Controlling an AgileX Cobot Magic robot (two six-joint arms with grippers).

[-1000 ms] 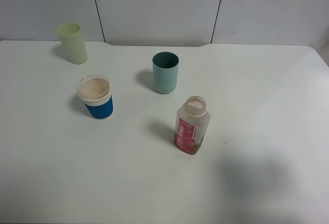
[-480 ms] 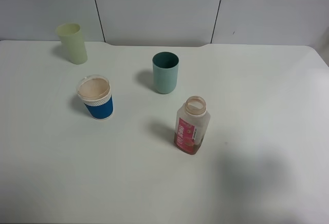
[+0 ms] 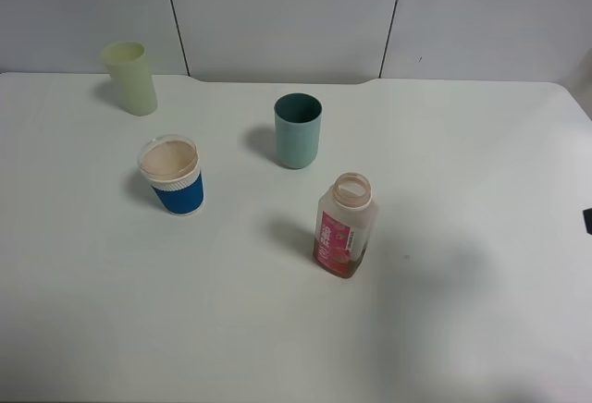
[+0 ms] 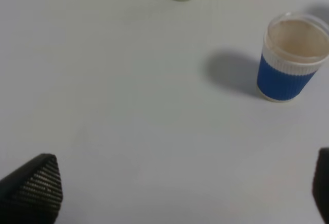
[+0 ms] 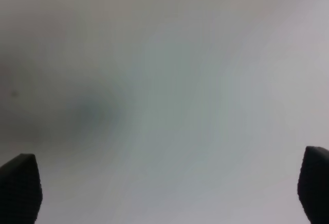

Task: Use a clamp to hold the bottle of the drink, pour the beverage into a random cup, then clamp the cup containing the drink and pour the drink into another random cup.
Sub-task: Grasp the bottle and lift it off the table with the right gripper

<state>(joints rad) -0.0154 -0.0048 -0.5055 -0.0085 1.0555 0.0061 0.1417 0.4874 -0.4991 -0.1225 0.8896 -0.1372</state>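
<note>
The bottle of the drink (image 3: pixel 345 227) stands upright and uncapped at the table's middle, with its pink-red label facing front. Behind it stands the teal cup (image 3: pixel 298 130), and I cannot tell what is inside it. No gripper touches either one. My left gripper (image 4: pixel 177 193) is open over bare table, with one black fingertip (image 4: pixel 31 190) at each side of the left wrist view. My right gripper (image 5: pixel 167 188) is open too and sees only blurred tabletop between its fingertips (image 5: pixel 18 188). A black sliver of the right arm (image 3: pixel 587 221) shows at the right edge of the exterior view.
A blue paper cup (image 3: pixel 172 177) with a white rim stands left of the middle, and it also shows as the blue cup (image 4: pixel 288 59) ahead of my left gripper. A pale yellow-green tumbler (image 3: pixel 129 78) stands at the back left. A grey panelled wall (image 3: pixel 296 15) runs behind the table.
A black sliver of the right arm has come in at the right edge of the exterior view, and the shadow on the table's front right has shifted. Bottle and cups have not moved.
</note>
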